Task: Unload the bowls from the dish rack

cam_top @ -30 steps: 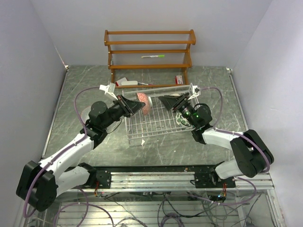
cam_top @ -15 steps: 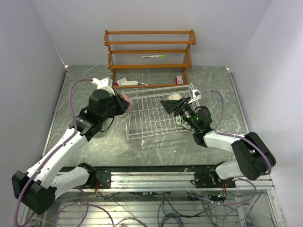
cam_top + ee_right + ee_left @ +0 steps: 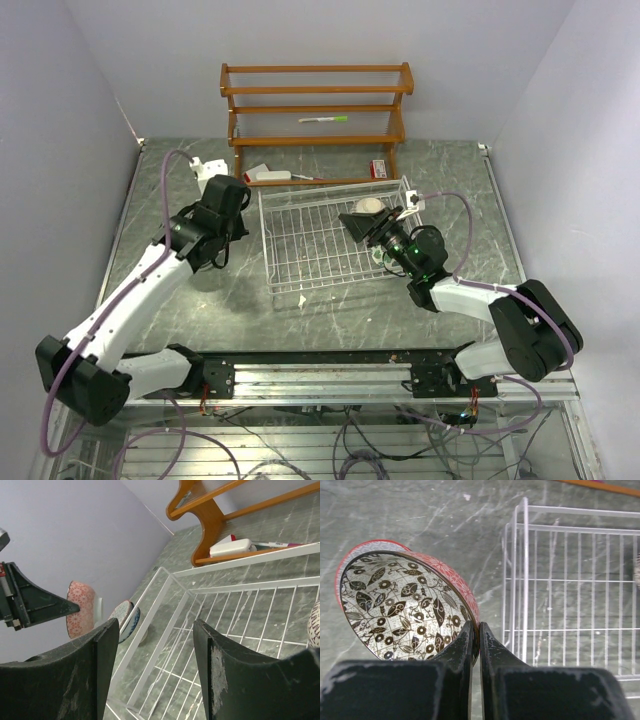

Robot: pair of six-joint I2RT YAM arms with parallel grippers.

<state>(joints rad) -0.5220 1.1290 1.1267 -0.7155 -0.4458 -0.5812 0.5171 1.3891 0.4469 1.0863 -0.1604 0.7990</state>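
The white wire dish rack stands mid-table. A cream bowl sits in its back right corner and shows at the edge of the right wrist view. My left gripper is shut on the rim of a pink bowl with a dark leaf pattern inside. It holds the bowl tilted over the table, left of the rack. From above, the left gripper hides that bowl. My right gripper is open and empty over the rack, near the cream bowl. A blue-and-white bowl lies beyond the rack's left side.
A brown wooden three-tier shelf stands at the back with a green pen on it. A white object and a small red box lie at its foot. White walls close in the table.
My left gripper has carried the pink bowl out of the rack and leftward over the table. My right gripper has drawn back slightly and stays open over the rack.
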